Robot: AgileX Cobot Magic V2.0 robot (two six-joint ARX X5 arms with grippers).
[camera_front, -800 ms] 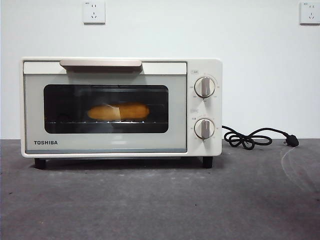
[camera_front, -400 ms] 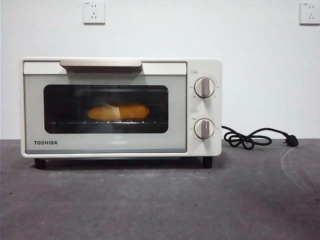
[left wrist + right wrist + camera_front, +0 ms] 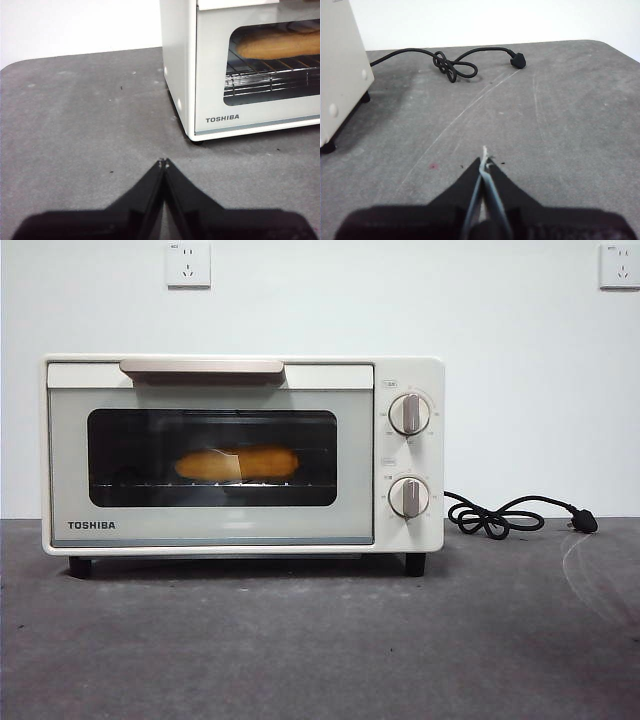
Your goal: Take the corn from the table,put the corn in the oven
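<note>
The left matte black, two-jawed plastic end effector [image 3: 163, 162] has wedge-shaped jaws that taper from a broad dark base to fine tips bearing tiny pale specks. The right matte black end effector [image 3: 484, 161] looks alike, with pale blue-grey inner faces and a whitish fleck at its tip.

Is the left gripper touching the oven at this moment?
Apart. In the left wrist view the left gripper, jaws shut, sits back from the oven, with a stretch of bare table between its tips and the oven's base.
</note>
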